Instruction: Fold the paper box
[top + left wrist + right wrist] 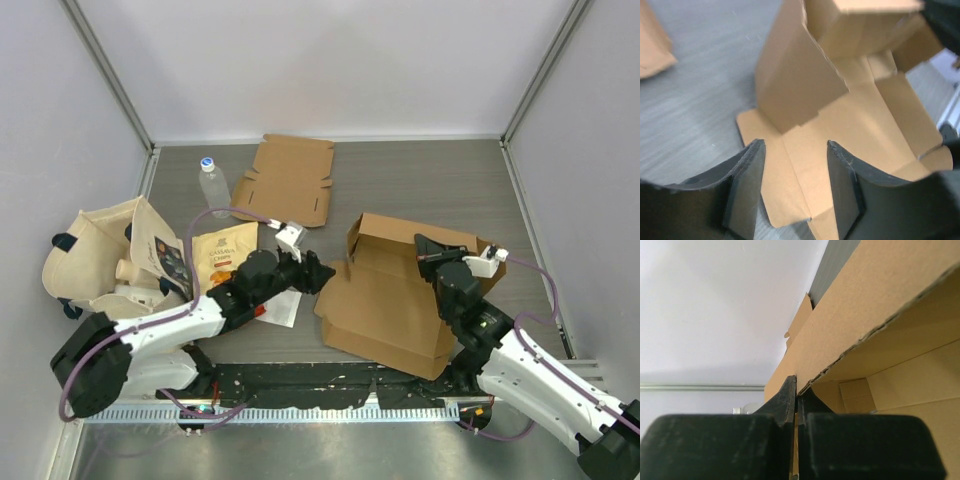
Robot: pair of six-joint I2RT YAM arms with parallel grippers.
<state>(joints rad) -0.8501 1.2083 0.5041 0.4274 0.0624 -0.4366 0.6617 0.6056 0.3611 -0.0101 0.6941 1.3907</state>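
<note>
Paper box (395, 305): brown cardboard, partly folded, right of centre on the table (430, 175). Its large flat panel reaches toward the near edge. On the box's far side a long wall and a side wall stand up; the rest lies flat.

Your right gripper (425, 248) is at the raised far wall, near its middle. In the right wrist view the two fingers (789, 397) are pressed almost together, with the wall's top edge pinched between them. You have hold of the cardboard there.

Your left gripper (795, 150) is at the box's left edge, jaws about half open. In the left wrist view a flat flap lies below and between the fingers, and a standing side panel is just beyond them. Neither finger clearly touches the cardboard. Nothing is held.

Left of the box, a white paper sheet (280, 308) lies partly hidden under the left arm. Just beyond it is a tan snack packet (225, 250), flat on the table. Against the left edge is a cream tote bag (100, 255), slumped open.

Toward the far-left corner is a clear water bottle (213, 182) with a blue cap; you cannot tell whether it is upright or lying. Just right of it, near the far edge, a second cardboard blank (290, 180) lies flat and unfolded, well apart from the box.
</note>
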